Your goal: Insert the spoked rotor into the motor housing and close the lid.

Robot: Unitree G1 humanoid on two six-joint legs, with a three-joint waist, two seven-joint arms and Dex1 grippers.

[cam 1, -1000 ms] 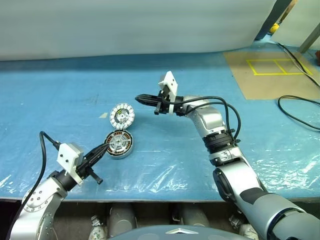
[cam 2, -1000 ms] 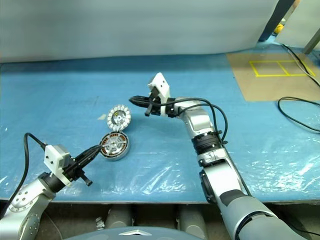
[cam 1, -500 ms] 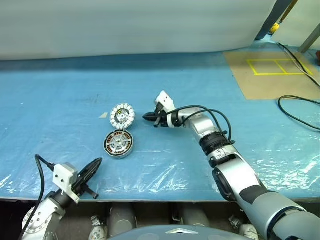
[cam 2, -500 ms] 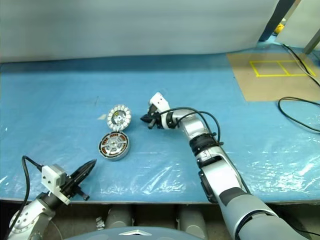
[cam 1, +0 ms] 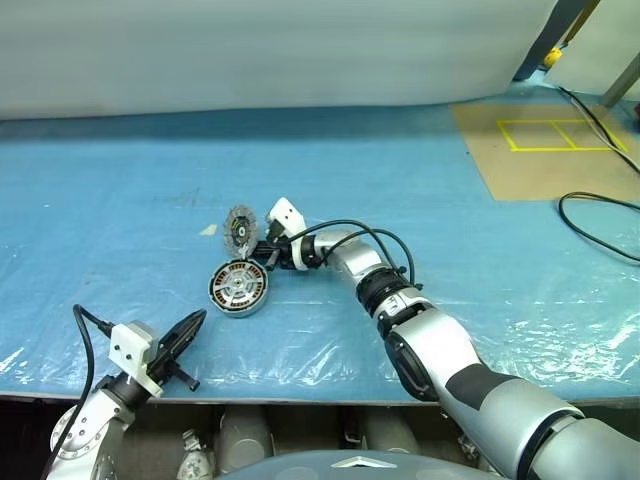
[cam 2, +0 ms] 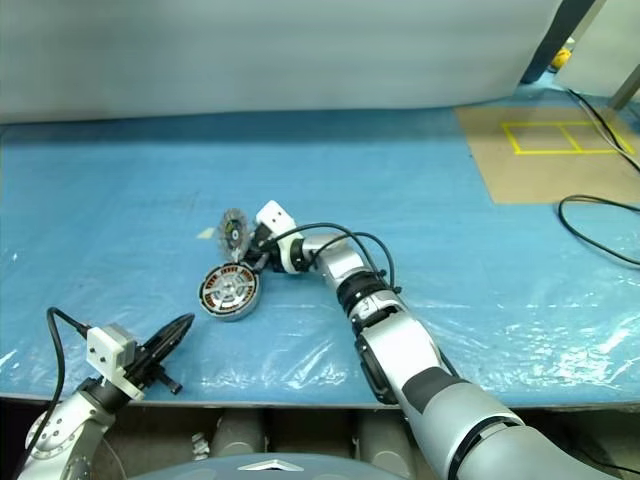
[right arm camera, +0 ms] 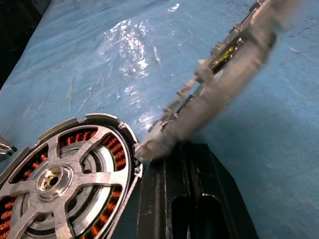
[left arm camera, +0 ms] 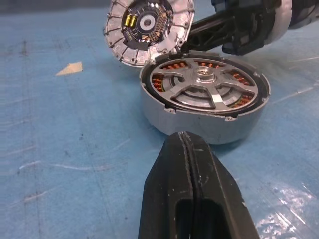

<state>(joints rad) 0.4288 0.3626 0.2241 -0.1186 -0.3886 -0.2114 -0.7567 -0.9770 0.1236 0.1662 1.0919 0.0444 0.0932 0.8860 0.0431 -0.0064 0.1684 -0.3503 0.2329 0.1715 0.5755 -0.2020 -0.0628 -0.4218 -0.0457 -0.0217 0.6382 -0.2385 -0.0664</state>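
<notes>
Left eye view puts the motor housing (cam 1: 238, 288) at centre left of the frame, lying flat on the blue plastic-covered tabletop (cam 1: 420, 200), copper windings showing between the silver spokes. The spoked rotor (left arm camera: 205, 88) looks already seated inside it, as far as I can judge from the left wrist view. The lid (cam 1: 240, 231) stands tipped up on edge just above the housing in the frame, its lower rim touching the housing's far rim.

My right gripper (cam 1: 268, 254) has its jaws pressed fully together, holding nothing. The closed tip sits under the raised lid, right at the junction with the housing; in the right wrist view the lid (right arm camera: 224, 74) leans over the black fingers (right arm camera: 169, 199).

My left gripper (cam 1: 188, 326) waits at lower left of the frame, well apart from the parts, jaws also fully closed and empty.

I read this as the lid-closing step, with insertion done. Next I'd want the right tip to nudge the lid past upright so it folds down onto the housing, keeping the push light so the housing doesn't slide on the slick plastic. The left gripper could brace the housing's near wall if it starts to skate.
</notes>
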